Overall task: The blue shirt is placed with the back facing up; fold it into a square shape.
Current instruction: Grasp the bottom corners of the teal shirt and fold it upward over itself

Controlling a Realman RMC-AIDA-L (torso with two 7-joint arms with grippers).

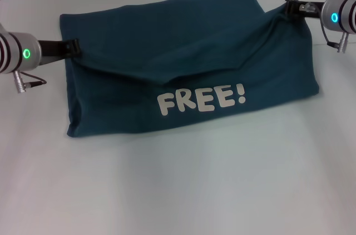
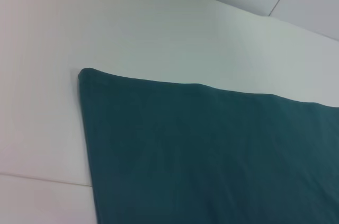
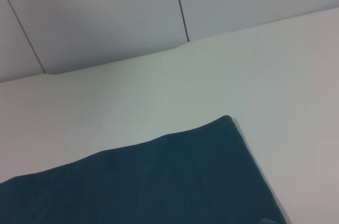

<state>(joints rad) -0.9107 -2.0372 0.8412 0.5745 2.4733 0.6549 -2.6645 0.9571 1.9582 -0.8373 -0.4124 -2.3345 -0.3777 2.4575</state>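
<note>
White matte tabletop (image 1: 178, 190) fills the scene; a pale panelled wall with seams shows behind it in the wrist views.

Blue shirt (image 1: 189, 74) sits centre, already reduced to a wide rectangle. An upper layer is being brought forward over the lower part, and its free edge sags in a shallow V just above the white "FREE!" print (image 1: 201, 101). The print contradicts the "plain" expectation, but it's clearly there.

Left claw (image 1: 74, 48) sits at the shirt's left edge and looks pinched shut on the cloth there. Right claw (image 1: 290, 7) is at the upper right corner, also closed on fabric and held higher, so that side tents up off the tabletop. My read: both arms hold the fold's two ends to keep the edge taut and carry it over evenly; the sag in the middle says tension is low.

Cloth is soft dark teal knit, matte, with small wrinkles radiating from both grip points. Folded edges are rounded, not creased. Far corners in both wrist views lie flat and fairly square.

Fold is in progress; the shape is still oblong, not square yet.
</note>
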